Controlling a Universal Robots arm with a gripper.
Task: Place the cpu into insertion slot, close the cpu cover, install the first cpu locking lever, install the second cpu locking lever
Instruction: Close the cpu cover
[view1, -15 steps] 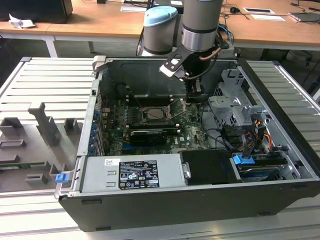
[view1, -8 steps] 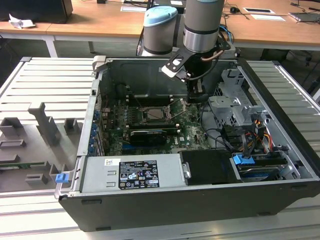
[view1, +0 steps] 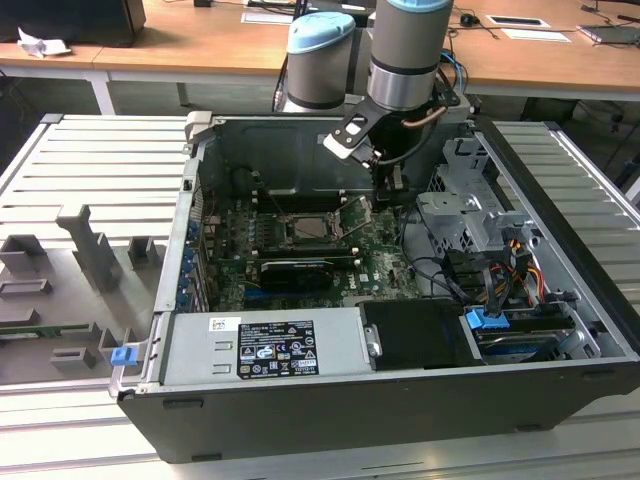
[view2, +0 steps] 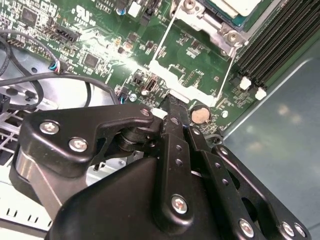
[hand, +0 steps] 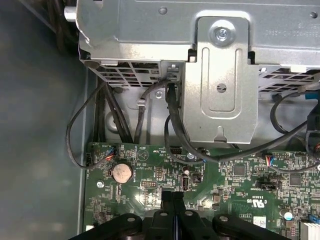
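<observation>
Second wrist view: gripper (view2: 174, 106) pressed together, nothing visible between its fingers, tip at the free edge of the open cpu cover (view2: 182, 84).

Cannot tell if the tip touches that edge or sits just beside it. Through the cover's window bare board shows; beyond it the cpu (view2: 239, 5) lies silvery side up. Exterior view: gripper just to the exterior view's right of the insertion slot (view1: 308, 228), inside the computer case (view1: 330, 425). Judged step: closing the cover. Push mid-edge so the thin frame swings flat without twisting; a narrow tip may slip off. Keep clear of the coin cell (view2: 201, 115) and black cables (view2: 50, 79).
</observation>
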